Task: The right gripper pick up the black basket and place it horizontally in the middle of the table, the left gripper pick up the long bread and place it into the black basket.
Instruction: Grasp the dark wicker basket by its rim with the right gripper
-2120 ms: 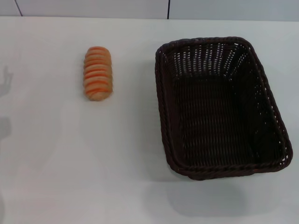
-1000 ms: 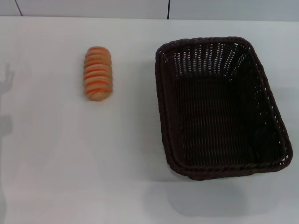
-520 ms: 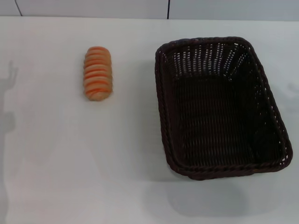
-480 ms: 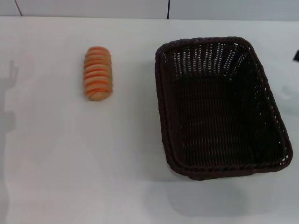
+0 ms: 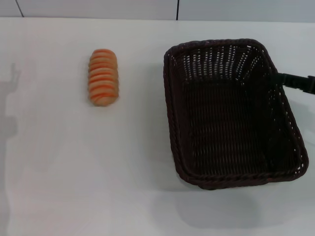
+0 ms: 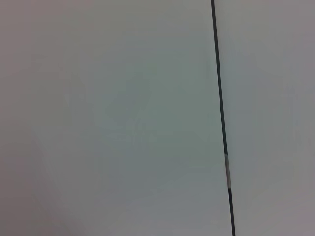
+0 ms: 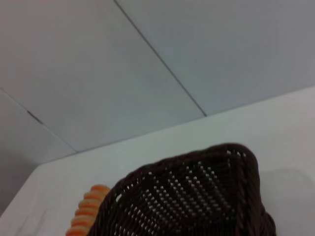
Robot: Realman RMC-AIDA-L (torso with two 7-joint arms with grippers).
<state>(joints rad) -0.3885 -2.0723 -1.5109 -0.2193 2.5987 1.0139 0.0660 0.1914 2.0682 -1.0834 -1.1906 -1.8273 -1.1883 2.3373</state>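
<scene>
Since half a second ago my right claw has poked in from the right edge, tip right at the black basket's right rim. Most of it's cut off, so I can't tell if it's spread or clenched, or actually touching the wicker. Left claw isn't visible anywhere; its wrist cam only shows a blank wall. Basket sits on the right of the tabletop, long bread well apart to its left, striped side up.

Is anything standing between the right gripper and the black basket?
Nothing visible does. The right gripper reaches in from the right edge, its tip right at the black basket's right rim; only bare table lies around them.
</scene>
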